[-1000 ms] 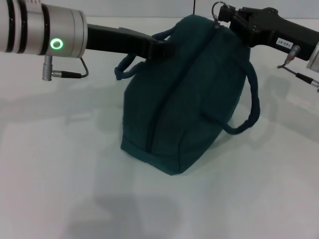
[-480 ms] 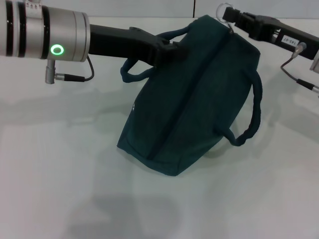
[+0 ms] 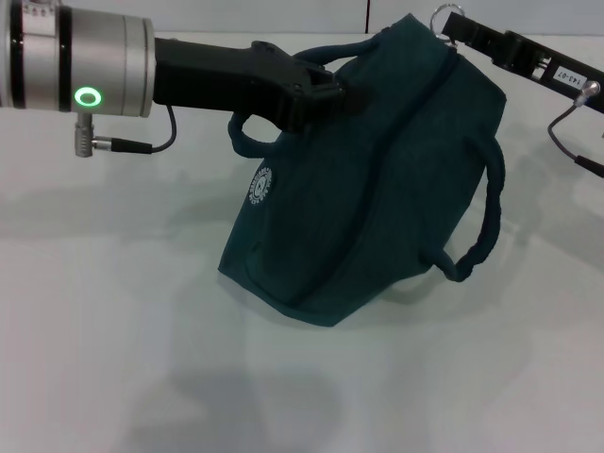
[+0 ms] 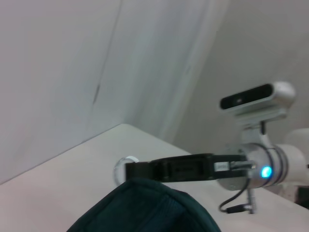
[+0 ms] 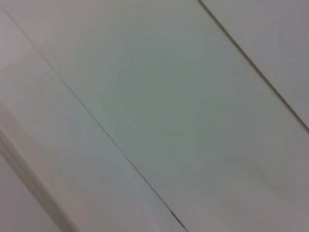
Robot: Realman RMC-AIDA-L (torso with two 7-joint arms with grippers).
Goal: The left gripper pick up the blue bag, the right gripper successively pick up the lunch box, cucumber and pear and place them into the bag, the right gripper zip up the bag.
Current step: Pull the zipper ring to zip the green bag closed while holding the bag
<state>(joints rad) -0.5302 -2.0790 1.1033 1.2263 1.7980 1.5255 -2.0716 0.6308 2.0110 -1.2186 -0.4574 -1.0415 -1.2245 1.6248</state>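
blue bag (image 3: 368, 179) on table (image 3: 113, 359), between left gripper (image 3: 326, 94), right gripper (image 3: 455, 28)

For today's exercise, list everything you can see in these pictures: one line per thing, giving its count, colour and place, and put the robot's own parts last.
blue bag: one, dark teal, tilted on the table between the two arms, zipped along its top seam.
bag handles: two, dark teal loops, one on each side of the bag.
round logo: one, white, on the bag's side facing the left arm.
ring zipper pull: one, silver, at the bag's far top corner.
table: one, white, under the bag.
left gripper: one, black, at the bag's upper side by the handle.
right gripper: one, black, at the ring zipper pull.
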